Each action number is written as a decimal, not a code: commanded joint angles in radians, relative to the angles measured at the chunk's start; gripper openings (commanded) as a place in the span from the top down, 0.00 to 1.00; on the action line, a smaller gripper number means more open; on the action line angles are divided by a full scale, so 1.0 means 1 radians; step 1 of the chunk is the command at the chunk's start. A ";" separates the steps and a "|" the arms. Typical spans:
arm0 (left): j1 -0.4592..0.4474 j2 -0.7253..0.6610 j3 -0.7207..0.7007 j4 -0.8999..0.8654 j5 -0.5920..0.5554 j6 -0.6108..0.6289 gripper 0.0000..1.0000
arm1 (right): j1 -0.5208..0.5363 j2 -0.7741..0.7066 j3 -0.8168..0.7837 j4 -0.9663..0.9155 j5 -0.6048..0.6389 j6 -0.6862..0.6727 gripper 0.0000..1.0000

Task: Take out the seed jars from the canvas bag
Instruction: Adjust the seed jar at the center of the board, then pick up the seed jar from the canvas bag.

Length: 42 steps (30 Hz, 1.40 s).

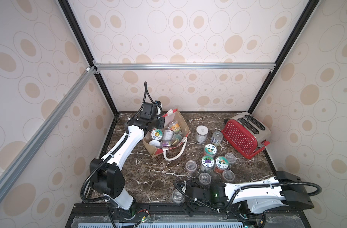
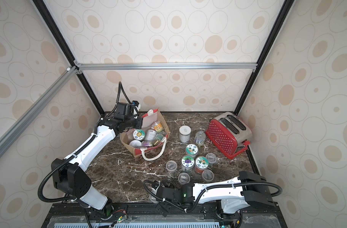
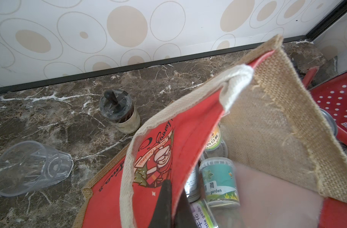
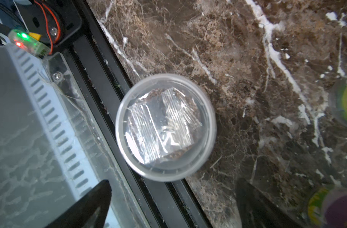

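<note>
Left gripper (image 3: 173,195): clamped on canvas bag (image 3: 277,122) rim
Right gripper (image 4: 173,185): spread, empty
Seed jars (image 3: 218,183): probably light, stiff, slick; pinch below lid

Left tool (image 3: 173,190) pinched closed (far forward), right tool (image 4: 173,187) spread wide

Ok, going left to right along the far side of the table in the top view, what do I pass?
canvas bag → tall white-lidded seed jar → shorter clear-lidded seed jar → red polka-dot toaster
</note>
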 commanded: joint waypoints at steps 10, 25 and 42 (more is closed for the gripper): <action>-0.014 -0.046 0.015 -0.043 0.024 -0.011 1.00 | 0.017 0.102 0.107 -0.147 0.349 0.152 0.02; -0.103 -0.115 -0.013 -0.036 -0.006 0.002 1.00 | -0.135 -0.324 0.100 -0.140 0.201 0.159 0.08; -0.151 -0.178 -0.053 -0.016 -0.018 0.038 1.00 | -0.523 0.108 0.554 -0.121 -0.054 0.033 0.29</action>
